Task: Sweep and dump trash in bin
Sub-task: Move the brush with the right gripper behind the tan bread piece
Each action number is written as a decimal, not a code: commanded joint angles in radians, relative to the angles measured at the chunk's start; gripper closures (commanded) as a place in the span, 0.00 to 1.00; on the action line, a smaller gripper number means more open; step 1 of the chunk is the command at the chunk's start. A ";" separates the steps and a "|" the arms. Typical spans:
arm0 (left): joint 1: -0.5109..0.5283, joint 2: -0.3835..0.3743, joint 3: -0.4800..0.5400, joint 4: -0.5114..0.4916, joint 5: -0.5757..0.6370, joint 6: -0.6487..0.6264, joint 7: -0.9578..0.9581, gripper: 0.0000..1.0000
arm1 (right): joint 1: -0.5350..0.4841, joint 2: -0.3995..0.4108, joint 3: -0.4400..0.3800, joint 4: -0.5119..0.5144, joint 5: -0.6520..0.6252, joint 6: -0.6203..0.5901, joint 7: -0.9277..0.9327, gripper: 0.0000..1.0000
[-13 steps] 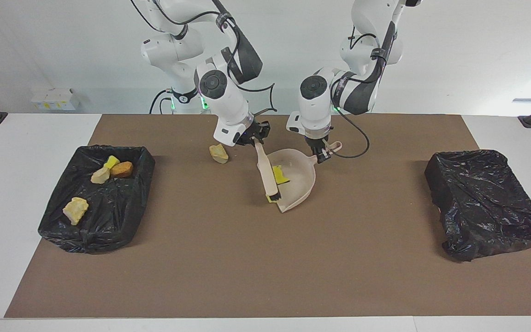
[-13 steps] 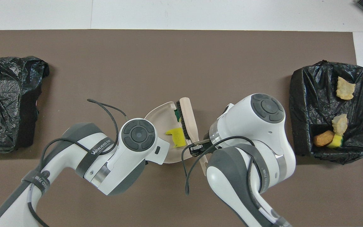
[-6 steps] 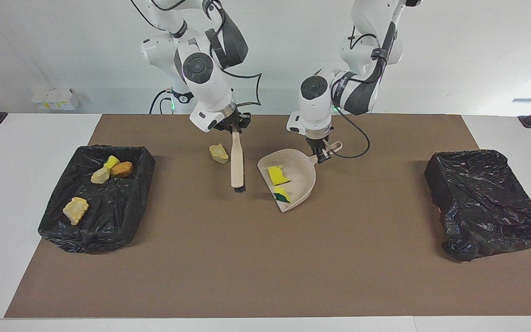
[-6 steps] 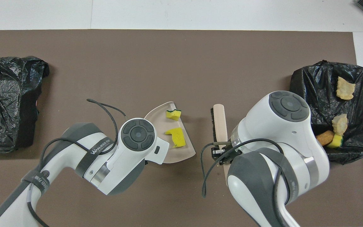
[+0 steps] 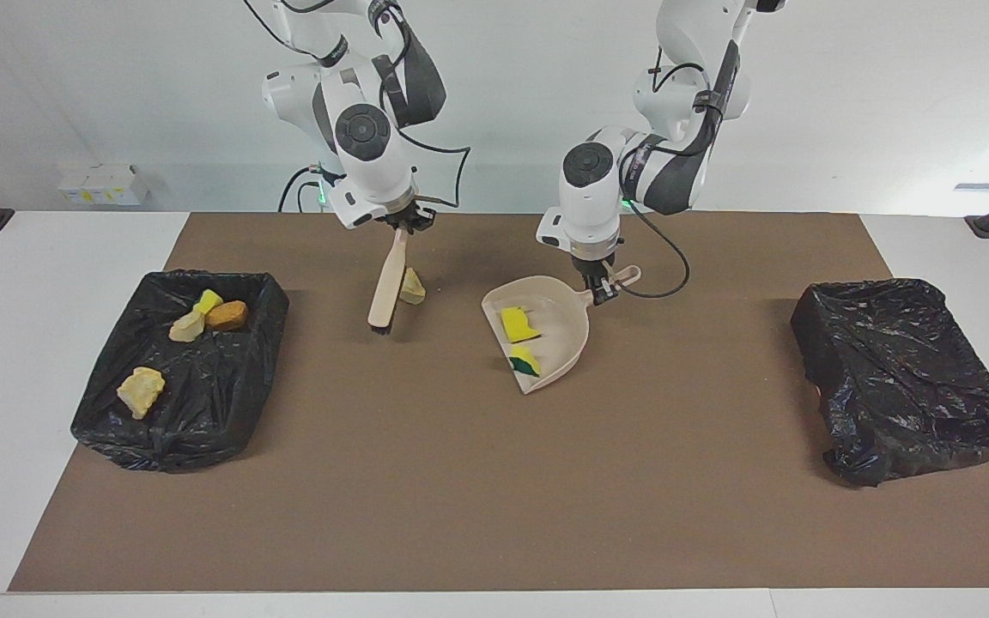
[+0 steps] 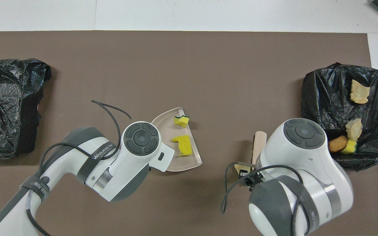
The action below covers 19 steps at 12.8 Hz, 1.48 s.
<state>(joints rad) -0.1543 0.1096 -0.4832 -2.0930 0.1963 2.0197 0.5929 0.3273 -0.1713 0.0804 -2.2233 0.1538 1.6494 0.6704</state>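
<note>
A: What does the surface look like?

B: A white worktop (image 5: 48, 257) with a brown mat (image 5: 494, 481) over most of it, and a plain white wall at the robots' end. A small white box (image 5: 100, 184) sits by that wall, toward the right arm's end.

A: And the bins?

B: One black-lined bin (image 5: 181, 371) at the right arm's end holds four chunks of trash (image 5: 141, 390). A second black bag-covered bin (image 5: 907, 378) lies at the left arm's end.

A: The end effectors?

B: The right end effector (image 5: 400, 227) is pinched shut on the handle of a beige brush (image 5: 386, 287), whose bristles hang just beside a pale loose chunk (image 5: 413, 287) on the mat. The left end effector (image 5: 601, 287) is clamped on the handle of the beige dustpan (image 5: 567, 343), which rests on the mat near the middle.

A: Anything in the pan?

B: Two pieces: a yellow chunk (image 6: 184, 145) and a yellow-and-green chunk (image 6: 180, 120).
</note>
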 commanded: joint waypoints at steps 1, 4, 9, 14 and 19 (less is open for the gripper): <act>0.009 -0.036 -0.002 -0.038 0.006 0.023 0.053 1.00 | 0.048 -0.167 0.012 -0.178 -0.025 0.026 0.102 1.00; -0.002 -0.044 -0.003 -0.041 0.011 0.016 0.097 1.00 | 0.119 -0.316 0.013 -0.384 0.021 0.131 0.162 1.00; -0.014 -0.093 -0.014 -0.108 0.011 0.028 0.100 1.00 | 0.219 -0.266 0.013 -0.454 0.029 0.318 0.180 1.00; -0.001 -0.084 -0.012 -0.108 0.006 0.039 0.099 1.00 | 0.219 0.042 0.013 -0.186 0.044 0.444 0.092 1.00; -0.001 -0.087 -0.012 -0.110 0.003 0.037 0.097 1.00 | 0.243 0.163 0.021 -0.030 0.243 0.464 -0.291 1.00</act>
<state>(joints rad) -0.1538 0.0557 -0.5031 -2.1673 0.1963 2.0423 0.6752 0.5572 -0.0442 0.0953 -2.2993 0.3463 2.0994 0.4595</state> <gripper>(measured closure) 0.678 0.740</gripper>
